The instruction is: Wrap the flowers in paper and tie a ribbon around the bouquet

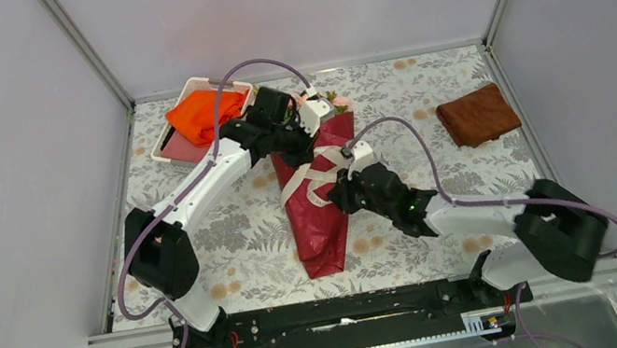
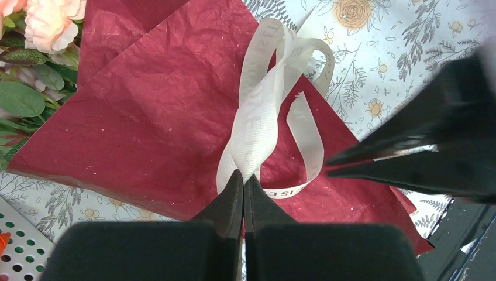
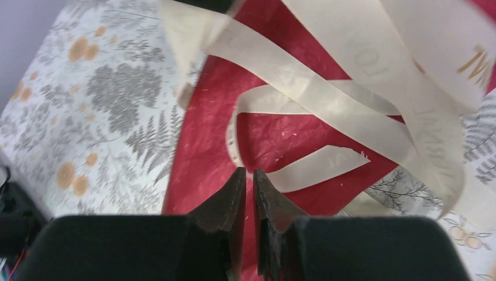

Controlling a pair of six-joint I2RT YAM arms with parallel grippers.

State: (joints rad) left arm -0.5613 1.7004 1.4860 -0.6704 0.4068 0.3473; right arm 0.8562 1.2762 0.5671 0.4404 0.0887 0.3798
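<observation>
The bouquet lies in the middle of the table: dark red paper (image 1: 319,229) rolled round the flowers (image 1: 335,101), whose pale pink roses (image 2: 47,23) and green leaves stick out at the far end. The cream ribbon (image 1: 315,178) loops loosely across the paper (image 2: 146,117). My left gripper (image 2: 243,178) is shut on a twisted strand of the ribbon (image 2: 257,117) just above the paper. My right gripper (image 3: 250,172) hovers over the paper (image 3: 263,140) near a cut ribbon end (image 3: 327,167). Its jaws stand a narrow slit apart with nothing between them. Its tips (image 2: 330,164) point at the loop from the right.
A pale pink tray (image 1: 182,89) at the back left holds a folded orange cloth (image 1: 199,117). A folded brown cloth (image 1: 477,114) lies at the back right. Grey walls close in the floral tablecloth (image 1: 230,234) on three sides.
</observation>
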